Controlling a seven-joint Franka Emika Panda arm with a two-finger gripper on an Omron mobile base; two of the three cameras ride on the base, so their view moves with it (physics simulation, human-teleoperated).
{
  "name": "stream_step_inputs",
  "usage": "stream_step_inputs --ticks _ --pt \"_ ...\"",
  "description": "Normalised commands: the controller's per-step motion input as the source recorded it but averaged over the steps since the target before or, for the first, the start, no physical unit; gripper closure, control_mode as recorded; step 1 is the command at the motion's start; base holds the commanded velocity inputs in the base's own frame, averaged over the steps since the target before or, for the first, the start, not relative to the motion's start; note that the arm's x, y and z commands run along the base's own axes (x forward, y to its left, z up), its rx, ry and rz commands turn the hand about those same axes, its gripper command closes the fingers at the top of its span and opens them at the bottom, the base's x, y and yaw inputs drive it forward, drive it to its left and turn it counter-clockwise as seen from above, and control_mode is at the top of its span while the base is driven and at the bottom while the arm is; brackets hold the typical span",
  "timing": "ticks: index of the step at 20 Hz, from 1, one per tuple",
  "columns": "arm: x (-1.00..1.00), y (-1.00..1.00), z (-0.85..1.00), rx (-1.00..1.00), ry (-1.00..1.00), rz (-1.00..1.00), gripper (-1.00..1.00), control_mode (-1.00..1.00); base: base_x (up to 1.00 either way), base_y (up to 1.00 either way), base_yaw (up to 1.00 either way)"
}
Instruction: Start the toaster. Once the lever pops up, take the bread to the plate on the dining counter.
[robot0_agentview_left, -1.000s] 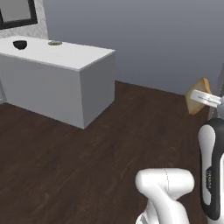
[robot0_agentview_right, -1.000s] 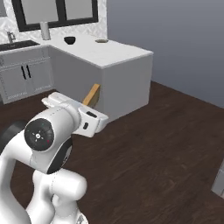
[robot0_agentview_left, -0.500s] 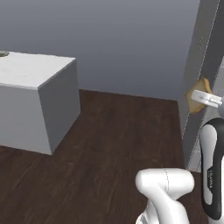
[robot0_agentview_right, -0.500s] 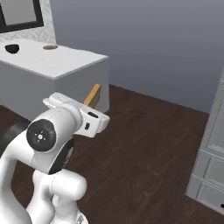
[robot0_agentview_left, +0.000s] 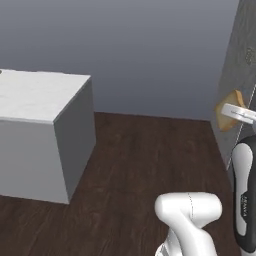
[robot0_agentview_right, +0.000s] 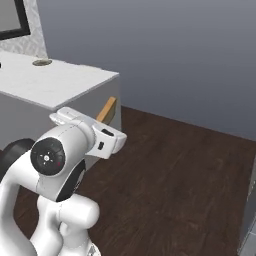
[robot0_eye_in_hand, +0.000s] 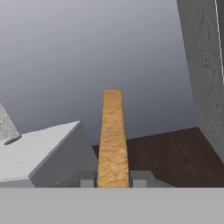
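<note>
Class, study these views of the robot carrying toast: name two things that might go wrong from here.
1. The bread is held only between the gripper's fingers, so it might slip as the base drives.
2. The plate sits far along the dining counter, so the base may stop short.

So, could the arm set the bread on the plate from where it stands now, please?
Probably not yet. The gripper holds the bread over open floor, while the plate lies far back on the dining counter, well beyond the arm; the base likely needs to drive closer.
</note>
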Motion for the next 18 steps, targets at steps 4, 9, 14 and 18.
stream_step_inputs --ticks 4,9,14,18 --pt "0.0 0.0 0.0 0.0 0.0 0.0 1.0 1.0 1.0 0.23 -0.08" --pt "0.0 0.0 0.0 0.0 0.0 0.0 1.0 1.0 1.0 0.03 -0.2" --pt "0.0 0.0 0.0 0.0 0.0 0.0 1.0 1.0 1.0 -0.26 -0.08" --pt "0.0 0.0 0.0 0.0 0.0 0.0 1.0 1.0 1.0 0.0 0.0"
